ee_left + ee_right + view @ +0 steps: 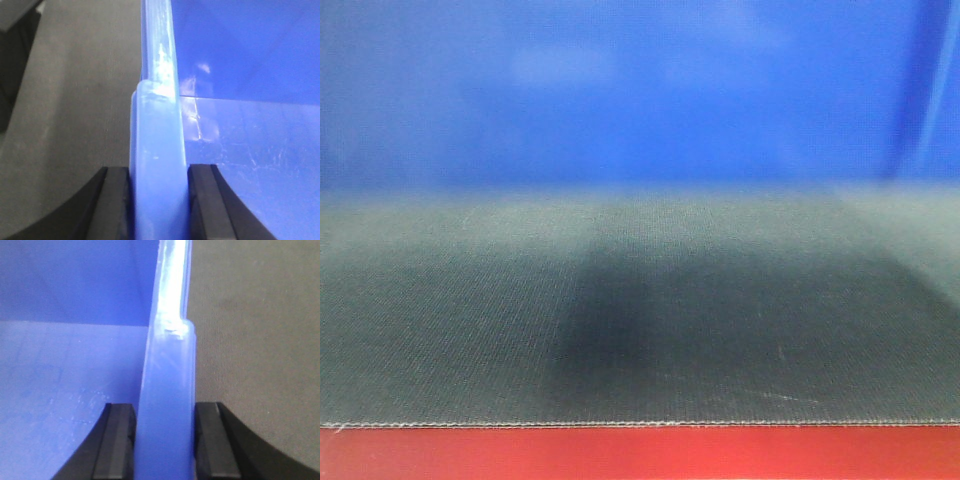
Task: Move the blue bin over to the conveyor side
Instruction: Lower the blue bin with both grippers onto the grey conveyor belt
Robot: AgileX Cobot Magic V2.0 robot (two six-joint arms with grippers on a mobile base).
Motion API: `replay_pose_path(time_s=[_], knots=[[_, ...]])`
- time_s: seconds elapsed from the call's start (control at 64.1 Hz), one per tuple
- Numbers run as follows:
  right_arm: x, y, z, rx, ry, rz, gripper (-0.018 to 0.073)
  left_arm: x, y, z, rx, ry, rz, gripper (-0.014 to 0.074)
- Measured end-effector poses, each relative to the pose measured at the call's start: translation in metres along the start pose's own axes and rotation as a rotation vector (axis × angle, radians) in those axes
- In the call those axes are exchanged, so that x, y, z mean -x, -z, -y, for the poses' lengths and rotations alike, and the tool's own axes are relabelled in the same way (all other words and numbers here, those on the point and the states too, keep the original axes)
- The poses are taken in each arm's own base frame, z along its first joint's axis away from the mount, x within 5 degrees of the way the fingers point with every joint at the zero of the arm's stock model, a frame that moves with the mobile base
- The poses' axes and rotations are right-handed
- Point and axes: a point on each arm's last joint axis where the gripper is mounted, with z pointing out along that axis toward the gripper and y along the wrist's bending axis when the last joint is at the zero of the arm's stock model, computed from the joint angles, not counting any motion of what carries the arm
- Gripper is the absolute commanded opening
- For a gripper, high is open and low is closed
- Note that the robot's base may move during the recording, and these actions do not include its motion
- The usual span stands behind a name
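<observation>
One blue bin [620, 90] is at the far part of one dark belt [470, 330] edged by one red band [640, 455]; the left gripper [159, 202] and right gripper [165, 440] each clamp its rim

Front view: blue bin [620, 90] blurred to a featureless wall, cropped at top, left and right; red band [640, 455] cut by the lower edge. Wrist views: left gripper [159, 200] and right gripper [165, 440] cropped at the bottom, inner pad faces hidden behind the bin's rim.
</observation>
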Motion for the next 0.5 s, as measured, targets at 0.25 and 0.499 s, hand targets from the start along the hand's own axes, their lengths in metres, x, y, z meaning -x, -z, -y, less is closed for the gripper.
replay_pose_path(time_s=[0.25,0.499], knots=[[-0.024,-0.043,0.002,0.003,0.011,0.024,-0.0079,-0.024,-0.034,-0.005,0.001,-0.006,0.022,-0.002],[-0.04,-0.071,0.004,-0.001,0.02,0.023,-0.0079,-0.034,-0.063,-0.008,0.006,-0.009,0.005,-0.002]])
